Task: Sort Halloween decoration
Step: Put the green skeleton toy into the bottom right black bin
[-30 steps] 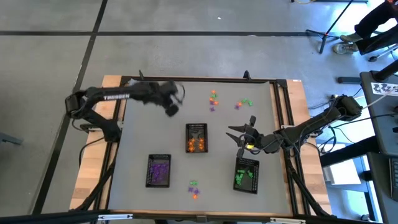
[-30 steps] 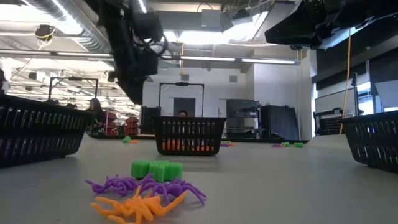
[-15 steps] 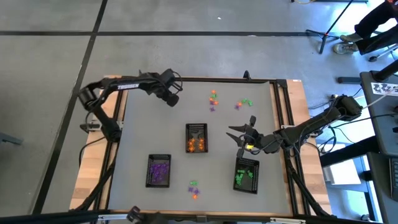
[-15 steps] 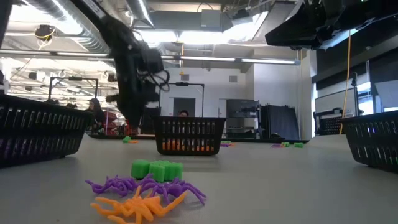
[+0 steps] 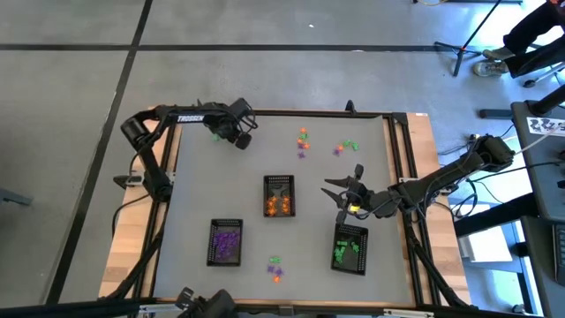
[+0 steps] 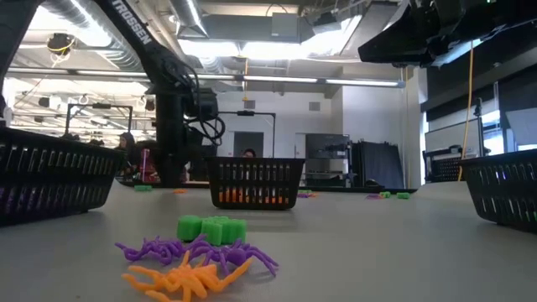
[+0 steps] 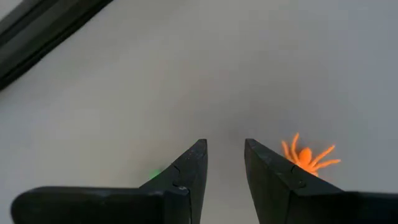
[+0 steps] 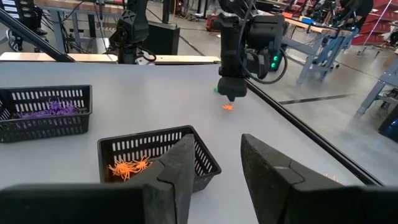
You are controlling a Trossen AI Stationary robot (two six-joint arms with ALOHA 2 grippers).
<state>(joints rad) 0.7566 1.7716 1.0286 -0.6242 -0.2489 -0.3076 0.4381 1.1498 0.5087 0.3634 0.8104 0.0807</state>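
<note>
A: Where's the orange spider?

B: On the counter beyond the orange tray, just beside the left hand, fingers apart, empty.

A: The right hand?

B: Above the green tray, fingers apart, waiting.

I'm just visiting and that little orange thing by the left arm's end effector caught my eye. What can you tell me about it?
The orange spider is a tiny trinket that looks like plastic, with a round body and thin splayed legs. It lies flat on the grey table near the far left corner, just beside the left end effector, partly hidden behind one finger. The fingers stand apart and empty. A green piece peeks out on the other side.
</note>
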